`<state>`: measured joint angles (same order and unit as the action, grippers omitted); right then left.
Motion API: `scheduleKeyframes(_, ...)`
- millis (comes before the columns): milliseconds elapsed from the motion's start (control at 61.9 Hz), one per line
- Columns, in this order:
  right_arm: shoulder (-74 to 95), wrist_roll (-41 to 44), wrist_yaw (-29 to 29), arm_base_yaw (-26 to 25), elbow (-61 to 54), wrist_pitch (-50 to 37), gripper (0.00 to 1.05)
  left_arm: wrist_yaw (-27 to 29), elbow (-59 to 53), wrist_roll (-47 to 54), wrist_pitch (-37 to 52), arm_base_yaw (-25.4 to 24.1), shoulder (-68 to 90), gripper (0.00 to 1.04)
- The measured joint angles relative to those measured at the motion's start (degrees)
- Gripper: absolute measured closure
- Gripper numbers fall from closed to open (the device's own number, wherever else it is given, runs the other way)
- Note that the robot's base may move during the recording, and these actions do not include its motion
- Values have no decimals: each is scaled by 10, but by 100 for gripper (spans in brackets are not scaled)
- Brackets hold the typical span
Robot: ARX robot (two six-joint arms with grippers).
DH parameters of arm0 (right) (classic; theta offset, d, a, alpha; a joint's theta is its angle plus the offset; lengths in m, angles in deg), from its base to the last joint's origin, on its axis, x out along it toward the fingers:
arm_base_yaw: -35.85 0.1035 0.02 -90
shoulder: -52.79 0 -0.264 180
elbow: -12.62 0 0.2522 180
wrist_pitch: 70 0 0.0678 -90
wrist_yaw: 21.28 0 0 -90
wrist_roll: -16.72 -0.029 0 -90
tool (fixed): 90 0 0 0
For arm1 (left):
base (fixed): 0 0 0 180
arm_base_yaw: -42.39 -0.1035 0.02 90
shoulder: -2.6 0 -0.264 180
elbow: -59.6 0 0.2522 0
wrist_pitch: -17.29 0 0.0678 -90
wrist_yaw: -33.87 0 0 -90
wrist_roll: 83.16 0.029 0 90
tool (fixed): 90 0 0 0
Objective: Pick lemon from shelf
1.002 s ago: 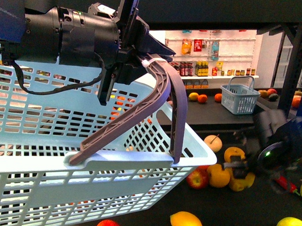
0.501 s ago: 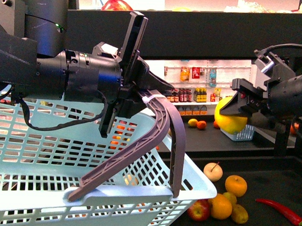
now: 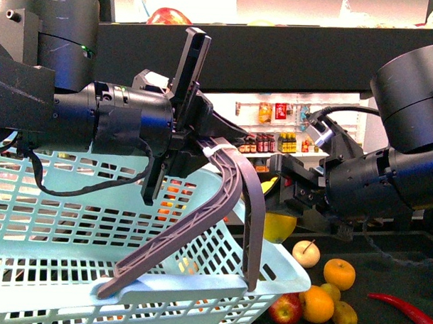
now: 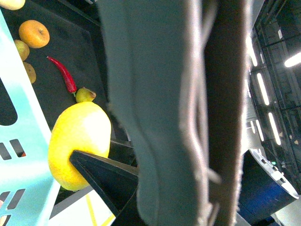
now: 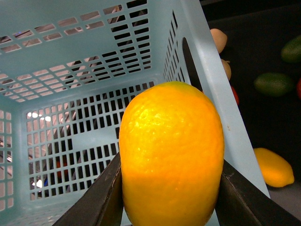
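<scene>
My right gripper [image 3: 285, 196] is shut on the lemon [image 3: 280, 225], a bright yellow oval fruit. It holds the lemon just beside the right rim of the pale blue basket [image 3: 71, 242], partly hidden behind the handle. In the right wrist view the lemon [image 5: 171, 155] sits between both black fingers [image 5: 101, 200], above the basket's rim and open inside [image 5: 70, 94]. My left gripper [image 3: 203, 144] is shut on the grey-mauve basket handle [image 3: 233, 184] and holds the basket up. The left wrist view shows the handle [image 4: 164, 94] close up and the lemon [image 4: 80, 136] beyond it. The dark shelf [image 3: 298, 58] runs across the back.
On the shelf's lower black tier lie an apple-shaped yellow fruit [image 3: 306, 252], oranges [image 3: 338, 273], a red apple [image 3: 286, 309] and a red chilli [image 3: 403, 309]. Another lemon [image 5: 273, 167] and an avocado [image 5: 273, 84] lie beside the basket. White store shelving [image 3: 278, 136] stands far behind.
My right gripper has carried the lemon up from the fruit on the tier, then down and left to the basket's right rim. The left gripper keeps its hold on the handle.
</scene>
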<state>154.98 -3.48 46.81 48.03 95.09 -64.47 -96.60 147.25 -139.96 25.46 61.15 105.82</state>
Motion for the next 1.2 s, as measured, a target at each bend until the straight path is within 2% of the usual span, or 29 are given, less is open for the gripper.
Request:
scheduleKeyframes(469,33,-1,18,30,-2,-19,61,0,0,0,0,0,0,98)
scheduleKeyframes(517,34,-1,17,33,-2,-21,54,0,0,0,0,0,0,98)
scheduleKeyframes(582,33,-2,7,35,-2,-33,38,0,0,0,0,0,0,98)
scheduleKeyframes(743,33,-4,9,29,-2,-48,15,0,0,-1,0,0,0,98)
scheduleKeyframes(808,31,-6,10,19,-2,-56,6,0,0,0,-1,0,0,98)
scheduleKeyframes(969,25,-3,32,-29,18,-76,7,0,0,1,-1,0,0,98)
scheduleKeyframes(1196,40,40,57,-126,34,-107,7,0,0,2,-2,0,0,98)
